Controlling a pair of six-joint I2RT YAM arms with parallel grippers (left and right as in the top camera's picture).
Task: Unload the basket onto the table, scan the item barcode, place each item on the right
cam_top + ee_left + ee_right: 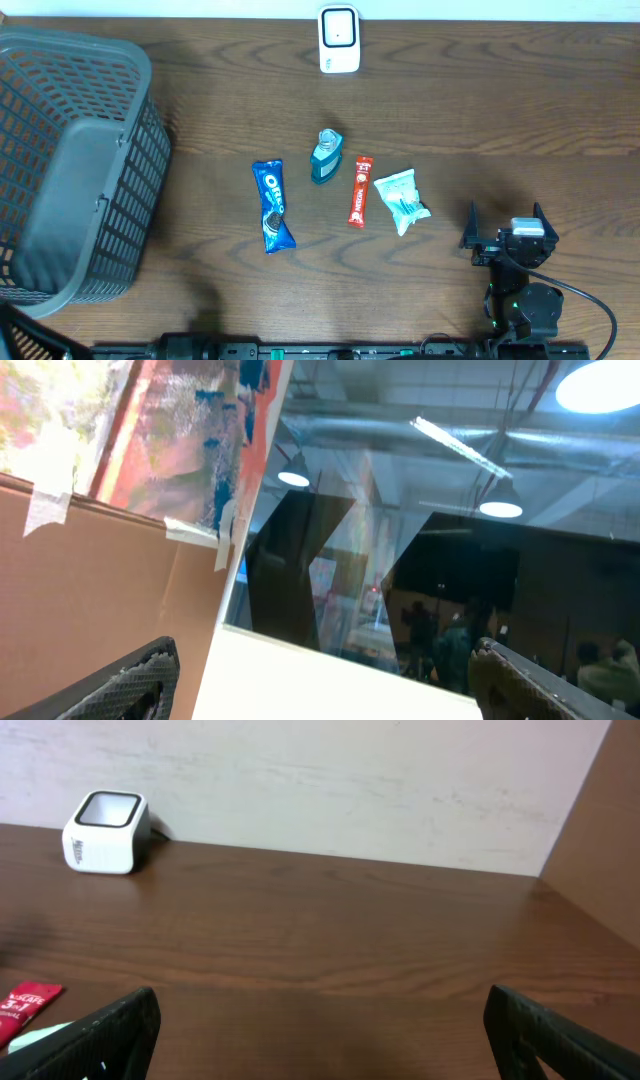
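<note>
We read "OREO" in white letters down the glossy blue plastic biscuit packet (271, 205), near the middle of the brown wooden table (520, 110). On the slim red foil sachet (360, 191) (25, 1003) to its right, the right wrist view gives us "3-1" in white; its long white lettering from above stays too small to read. The small white box-shaped scanner (339, 39) at the far edge carries a dark side mark we can't read.

The bench (520, 100) is dark brown wood with clear grain. Behind it stands a pale wall (350, 780). The left wrist view shows lit ceiling lamps (500, 508) and a brown cardboard panel (90, 590).
</note>
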